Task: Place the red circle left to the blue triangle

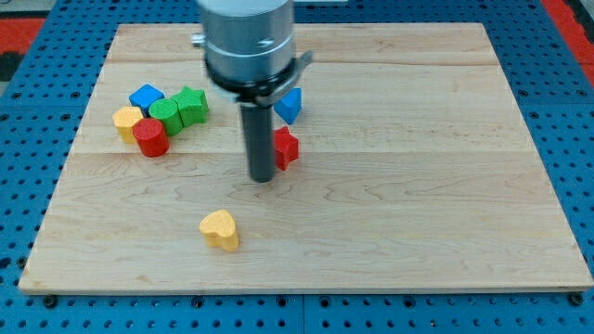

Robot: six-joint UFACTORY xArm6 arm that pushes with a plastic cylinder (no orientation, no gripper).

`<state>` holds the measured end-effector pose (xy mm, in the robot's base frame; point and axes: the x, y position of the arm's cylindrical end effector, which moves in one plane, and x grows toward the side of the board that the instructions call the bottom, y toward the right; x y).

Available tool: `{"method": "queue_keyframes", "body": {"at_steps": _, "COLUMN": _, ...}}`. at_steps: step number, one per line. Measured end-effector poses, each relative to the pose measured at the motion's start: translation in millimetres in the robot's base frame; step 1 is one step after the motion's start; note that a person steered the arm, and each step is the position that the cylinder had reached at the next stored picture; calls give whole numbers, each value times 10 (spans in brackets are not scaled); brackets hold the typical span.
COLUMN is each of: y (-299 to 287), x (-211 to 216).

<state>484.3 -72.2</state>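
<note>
- The dark rod comes down near the middle of the wooden board (520, 186), its tip (262, 179) resting just left of a red block (286, 147) of unclear shape. Whether the two touch cannot be told. The rod is a plain pusher with nothing on it to spread or pinch.
- The red circle (150, 137) stands well apart, toward the view's left, at the lower edge of a tight cluster. It touches a yellow block (127, 121) and sits just below a green block (167, 116).
- A second green block (192, 105) and a blue block (146, 96) fill out that cluster (five pieces in all).
- The blue triangle (290, 105) lies right of the arm's grey housing, which hides its left edge. The rod also covers part of the red block beside it.
- A yellow heart (220, 229) sits alone toward the view's bottom.
- Count: two red, two blue, two green, two yellow.
- A blue pegboard (28, 186) surrounds the board.
</note>
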Motion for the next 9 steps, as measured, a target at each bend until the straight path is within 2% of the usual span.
{"method": "queue_keyframes", "body": {"at_steps": 1, "y": -930, "x": -79}}
{"method": "queue_keyframes", "body": {"at_steps": 2, "y": -1511, "x": -314}}
{"method": "queue_keyframes", "body": {"at_steps": 4, "y": -737, "x": -614}}
{"method": "queue_keyframes", "body": {"at_steps": 5, "y": -728, "x": -943}}
{"method": "queue_keyframes", "body": {"at_steps": 6, "y": -574, "x": -1010}}
{"method": "queue_keyframes", "body": {"at_steps": 7, "y": -851, "x": -794}}
{"method": "queue_keyframes", "body": {"at_steps": 8, "y": -464, "x": -955}}
{"method": "queue_keyframes", "body": {"at_steps": 9, "y": -311, "x": -1293}}
